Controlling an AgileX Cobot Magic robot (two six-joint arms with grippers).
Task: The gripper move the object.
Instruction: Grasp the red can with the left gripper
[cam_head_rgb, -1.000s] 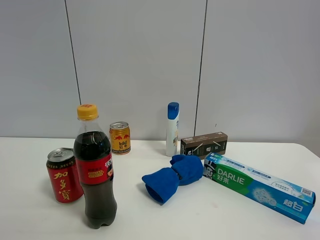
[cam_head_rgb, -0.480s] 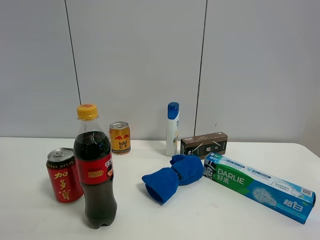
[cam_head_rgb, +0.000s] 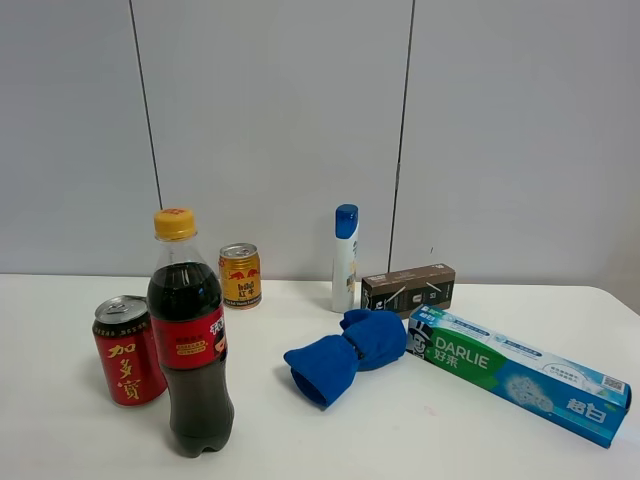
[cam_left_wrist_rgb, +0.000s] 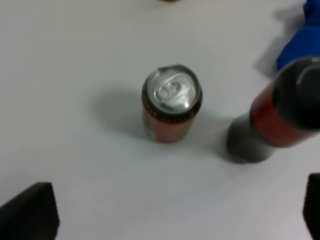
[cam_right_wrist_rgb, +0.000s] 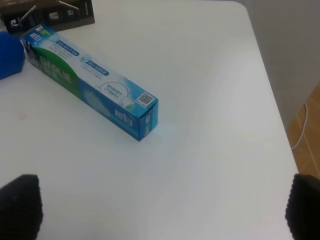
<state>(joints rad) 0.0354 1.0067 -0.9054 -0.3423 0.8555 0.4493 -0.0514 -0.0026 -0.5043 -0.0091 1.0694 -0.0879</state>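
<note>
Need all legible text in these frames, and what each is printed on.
"DARLIE", "好来", "超白": toothpaste box.
"加多寶": red can.
Too small or blurred to read: gold can, cola bottle label, dark box, spray bottle.

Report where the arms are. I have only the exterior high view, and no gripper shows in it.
Observer: The left gripper looks down on the red can. The can stands ahead of its jaws, not between them, and they are wide apart.
Operator: Now give me the right one.
Observer: The right gripper is over bare table, short of the near end of the toothpaste box. Its jaws are wide apart too and hold nothing.
</note>
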